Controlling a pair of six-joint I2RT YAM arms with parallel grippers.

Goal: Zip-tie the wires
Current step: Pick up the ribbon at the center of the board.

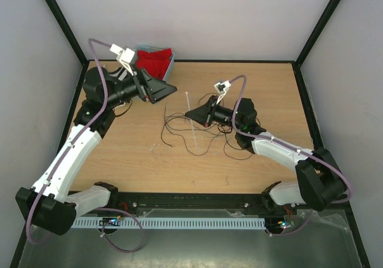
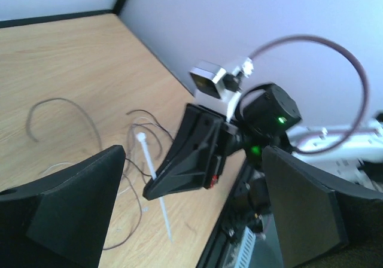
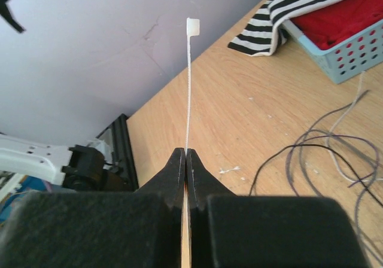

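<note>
White plastic, thin and ribbed, the zip tie [image 3: 189, 88] is a straight strip with a small square head at one end. It sits out from the blue basket [image 3: 353, 49], toward the middle of the wooden table [image 1: 263, 82] and nearer the arms' bases than the basket is. The right gripper [image 3: 185, 157] is clamped on it partway along. Its two black fingers are pressed together with the strip between them, and the head end sticks out past the tips.

The wires [image 1: 179, 127] are very thin strands, mostly dark with a few pale ones. They sprawl in loose loops on the wood on that same side of the basket, around the zip tie.

The basket is light blue plastic with round holes in its wall. A red cloth [image 3: 335, 17] fills it, and a black-and-white striped cloth [image 3: 293, 14] drapes over its rim.

The left gripper [image 1: 163, 90] is held up close by the basket, its jaws spread wide with nothing between them.

Only the right wrist view shows the striped cloth; from above, the left arm covers that part of the basket. The right wrist view hides the zip tie's tail behind its own fingers. The left wrist view shows both ends, one on either side of the grip.
</note>
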